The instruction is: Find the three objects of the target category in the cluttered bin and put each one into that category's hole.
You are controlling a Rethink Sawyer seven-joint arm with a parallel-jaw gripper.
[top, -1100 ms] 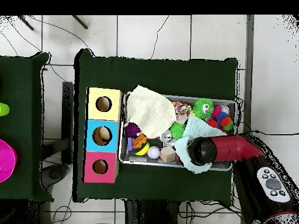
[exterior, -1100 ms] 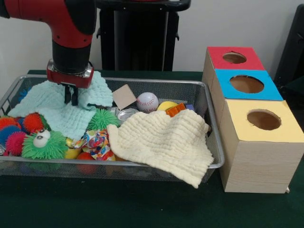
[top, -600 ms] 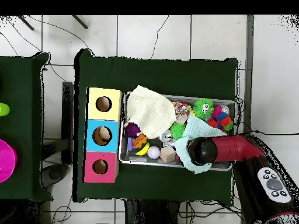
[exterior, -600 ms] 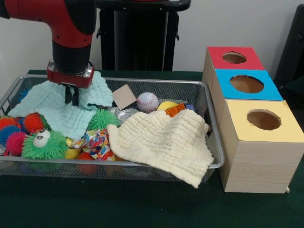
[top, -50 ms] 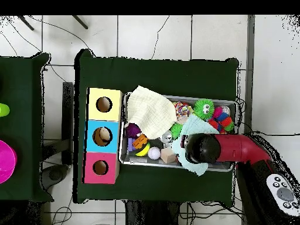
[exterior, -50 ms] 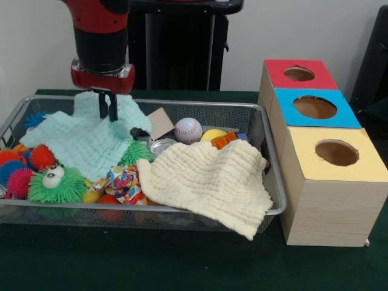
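Note:
In the front view my gripper (exterior, -50 ms: 108, 111) hangs over the far left of the wire bin (exterior, -50 ms: 200, 105), its fingers pinched shut on a raised fold of the mint cloth (exterior, -50 ms: 85, 142). That cloth drapes down from the grip over the toys on the left. A cream cloth (exterior, -50 ms: 206, 182) covers the bin's right half and spills over the front rim. Behind the cream cloth lie a baseball (exterior, -50 ms: 188, 130), a wooden block (exterior, -50 ms: 159, 123), a yellow ball (exterior, -50 ms: 212, 134) and an orange piece (exterior, -50 ms: 224, 140). From overhead the arm's head hides the gripper, with the mint cloth (top, -50 ms: 196, 124) showing around it.
Right of the bin stands a wooden box with a red hole (exterior, -50 ms: 299, 74), a blue hole (exterior, -50 ms: 314, 107) and a yellow hole (exterior, -50 ms: 336, 153). Spiky balls fill the bin's left front, among them a green one with an eye (exterior, -50 ms: 56, 183). A patterned ball (exterior, -50 ms: 123, 182) lies beside it.
My gripper has risen and shifted right in the front view, pulling the mint cloth's edge up with it. The rest of the bin looks unchanged.

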